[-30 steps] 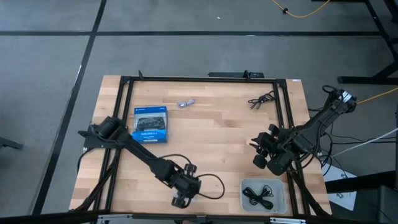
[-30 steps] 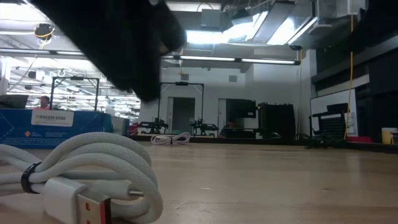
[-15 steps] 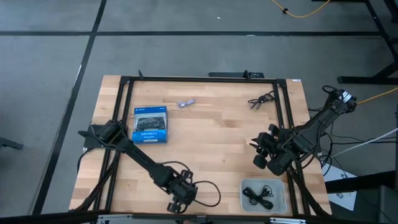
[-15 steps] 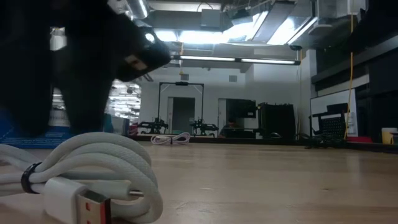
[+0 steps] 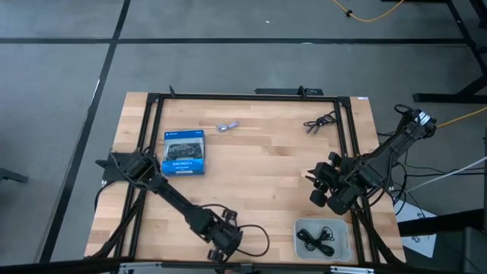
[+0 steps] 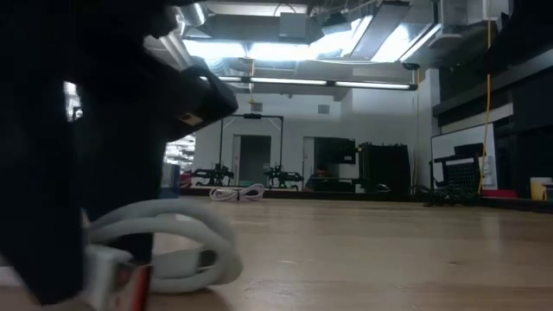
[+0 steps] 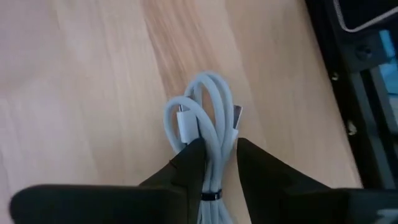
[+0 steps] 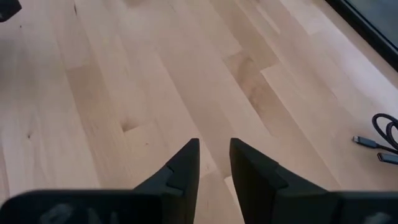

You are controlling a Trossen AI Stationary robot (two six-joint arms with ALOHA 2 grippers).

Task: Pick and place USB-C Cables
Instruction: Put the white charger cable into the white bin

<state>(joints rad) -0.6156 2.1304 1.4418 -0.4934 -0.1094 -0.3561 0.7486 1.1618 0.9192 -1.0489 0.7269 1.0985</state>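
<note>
A pale white USB-C cable bundle (image 7: 202, 118) lies on the table at the near edge, a black tie (image 7: 211, 196) around its strands. My left gripper (image 7: 219, 152) is down over it, open, one finger on each side of the strands; in the low view the gripper (image 6: 95, 173) covers the bundle's (image 6: 181, 246) left part. Another pale cable (image 5: 227, 127) and a black cable (image 5: 320, 122) lie near the far edge. A grey tray (image 5: 344, 228) holds black cables (image 5: 316, 242). My right gripper (image 8: 214, 155) hangs narrowly open above bare wood at the right. My left gripper has its two fingers on either side of the white bundle's strands (image 7: 217, 140), just ahead of the black tie, and the strands fill the gap between them. The fingers come steeply from above, set across the bundle. The bundle lies on the table.
A blue box (image 5: 184, 152) picturing a controller lies at the far left. A black frame (image 5: 152, 106) runs round the tabletop. The left arm's own black wire (image 5: 259, 237) loops beside its gripper. Bare wood (image 5: 259, 164) fills the table's middle.
My left gripper has sunk and gone toward the table's near edge, down onto the white cable bundle. In the low view it now covers the bundle's left part, and the coil sits lower and farther right than before.
</note>
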